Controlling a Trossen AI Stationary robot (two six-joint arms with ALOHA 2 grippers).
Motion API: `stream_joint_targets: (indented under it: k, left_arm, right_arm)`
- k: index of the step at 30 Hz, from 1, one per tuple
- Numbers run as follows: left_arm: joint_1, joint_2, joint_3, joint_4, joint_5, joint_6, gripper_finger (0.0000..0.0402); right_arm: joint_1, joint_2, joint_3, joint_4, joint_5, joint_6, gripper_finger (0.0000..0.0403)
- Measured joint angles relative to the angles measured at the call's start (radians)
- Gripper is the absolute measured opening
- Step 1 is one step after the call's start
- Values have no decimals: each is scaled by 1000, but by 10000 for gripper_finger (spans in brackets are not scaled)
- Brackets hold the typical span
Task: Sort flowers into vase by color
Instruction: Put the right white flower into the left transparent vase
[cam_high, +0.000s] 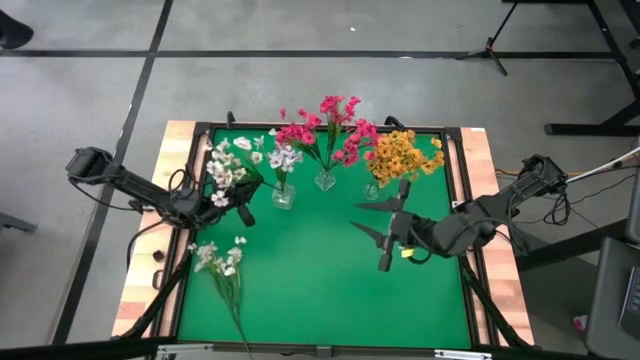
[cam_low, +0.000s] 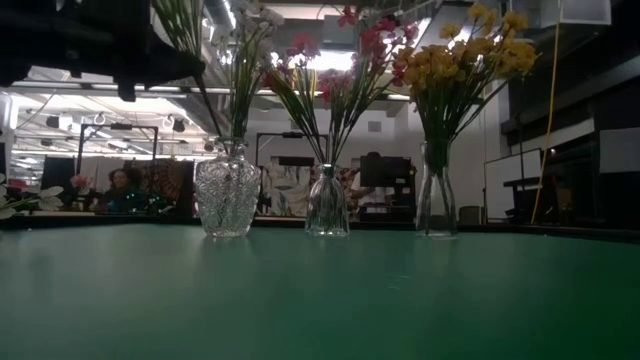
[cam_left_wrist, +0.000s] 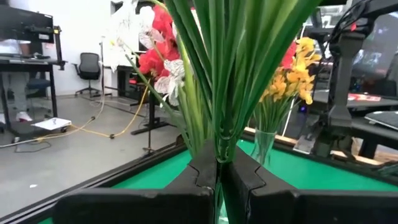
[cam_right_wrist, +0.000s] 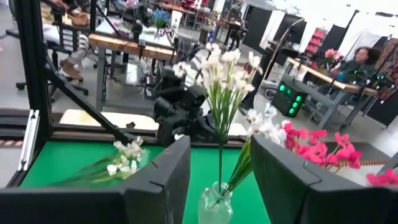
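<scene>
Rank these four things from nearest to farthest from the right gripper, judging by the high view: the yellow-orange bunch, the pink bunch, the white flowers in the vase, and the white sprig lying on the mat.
From the right gripper:
1. Yellow-orange bunch, just behind it, at the back right.
2. Pink bunch, back centre.
3. White flowers in the vase, back left of centre.
4. White sprig lying on the mat, front left, across the table.

Three vases stand in a row at the table's far side; one loose sprig lies near my left.
</scene>
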Motion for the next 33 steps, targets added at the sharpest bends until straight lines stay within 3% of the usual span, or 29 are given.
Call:
stream_joint_targets:
  k: [22,33]
  left_arm:
    - [94,22,2,-44,114,-98,3]
    - [106,75,96,-185,117,-93,4]
  right_arm:
    - [-1,0,0,-62,-9,62,166]
    - [-1,0,0,-61,-9,62,166]
